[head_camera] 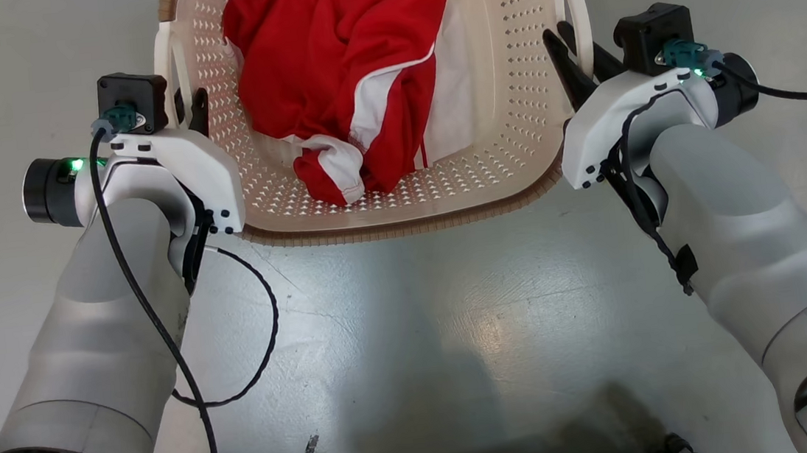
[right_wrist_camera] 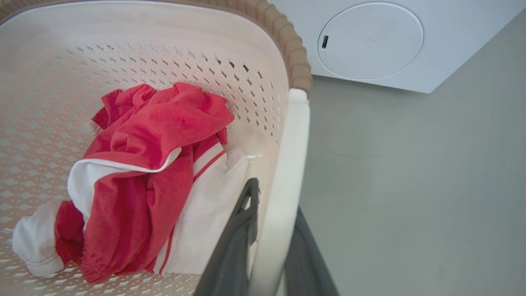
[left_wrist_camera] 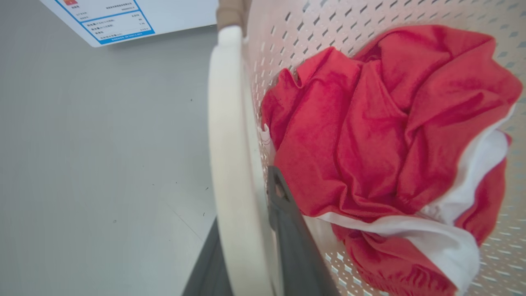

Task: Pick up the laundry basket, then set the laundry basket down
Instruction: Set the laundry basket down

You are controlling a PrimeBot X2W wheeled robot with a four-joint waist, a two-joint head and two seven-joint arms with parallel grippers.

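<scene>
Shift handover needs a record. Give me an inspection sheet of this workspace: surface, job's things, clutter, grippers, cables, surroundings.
Surface: grey floor, glossy, faintly scuffed.
Job's things: laundry basket, opening upward, holding a red-and-white garment.
Clutter: small dark scrap on the floor.
Grippers: left gripper shut on the left loop handle; right gripper shut on the right loop handle.
Cables: black cable hangs in a loop off the left forearm; second black cable leaves the right wrist.
Surroundings: white washer with round door; label on a white panel.
</scene>
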